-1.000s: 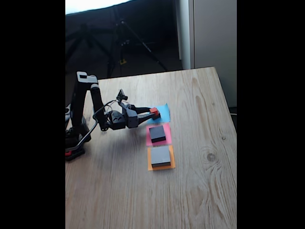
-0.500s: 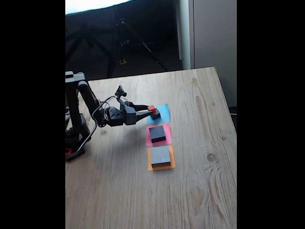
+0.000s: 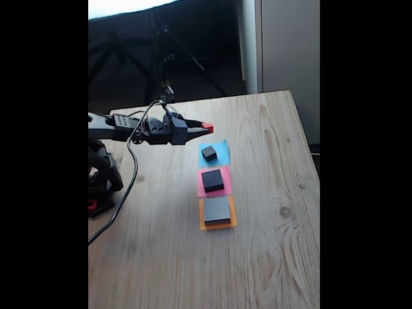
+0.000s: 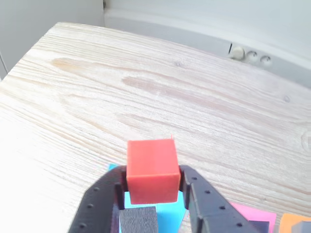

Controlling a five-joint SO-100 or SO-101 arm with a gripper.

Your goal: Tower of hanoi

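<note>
Lifted red cube off small black cube | end effector pinching it, raised above desk | 3 blocks spread, tower unbuilt

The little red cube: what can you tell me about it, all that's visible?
The red cube is a small, plain, matte block with crisp edges and slightly rounded corners, looking like plastic. It sits squarely between the two dark fingers of the gripper, which press on its opposite sides. It is held up off the wooden table, roughly level, above the small black cube on the blue paper square. Nothing else touches it.
</note>
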